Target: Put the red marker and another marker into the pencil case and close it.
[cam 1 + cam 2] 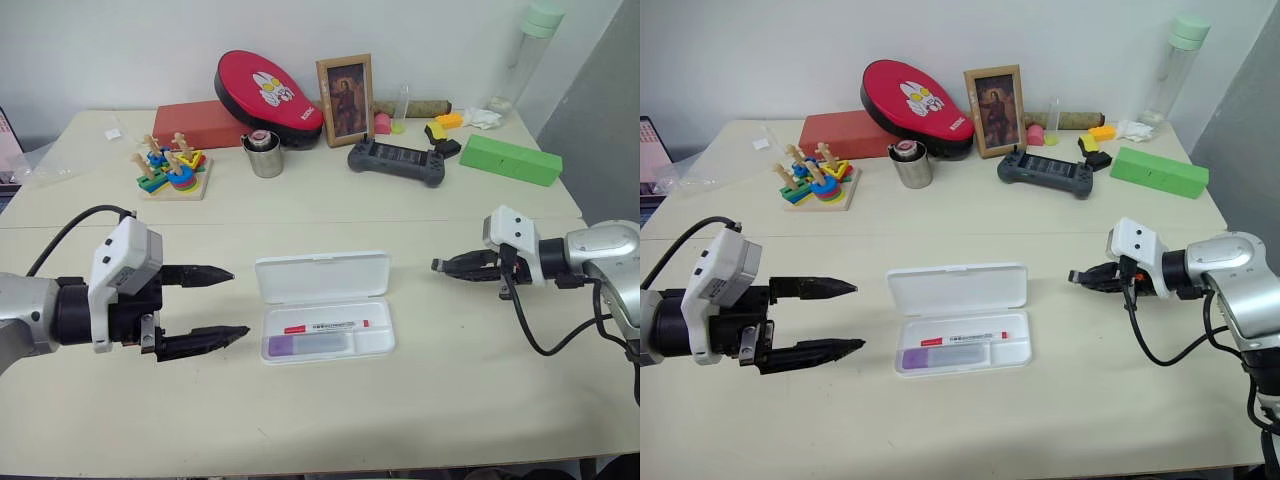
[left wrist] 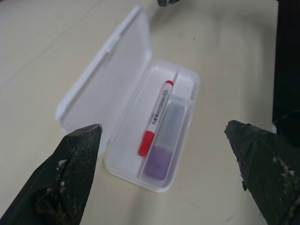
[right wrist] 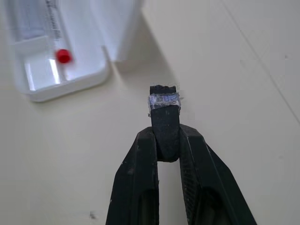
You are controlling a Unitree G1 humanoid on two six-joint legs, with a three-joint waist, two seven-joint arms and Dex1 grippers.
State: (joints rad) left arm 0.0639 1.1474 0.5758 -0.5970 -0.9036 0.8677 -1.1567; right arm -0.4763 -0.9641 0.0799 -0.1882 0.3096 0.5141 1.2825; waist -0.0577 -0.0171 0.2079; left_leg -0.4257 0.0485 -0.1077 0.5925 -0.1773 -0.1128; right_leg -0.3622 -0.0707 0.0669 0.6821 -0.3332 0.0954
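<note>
Inside the open flat white plastic pencil case [image 1: 323, 304] both markers lie, but the right hand should bring its small black-and-grey piece to the case before the lid is shut.

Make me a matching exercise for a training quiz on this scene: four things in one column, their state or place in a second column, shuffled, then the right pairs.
Column one:
1. slim white red-capped marker
2. flat white plastic pencil case
3. left gripper
4. right gripper

Column two:
A. fingers spread wide, holding nothing
B. lid folded back, open
C. shut on a small black-and-grey cap-like piece
D. lying in the case's tray beside the short pale-lilac marker

Pairs: 1-D, 2-B, 3-A, 4-C
</note>
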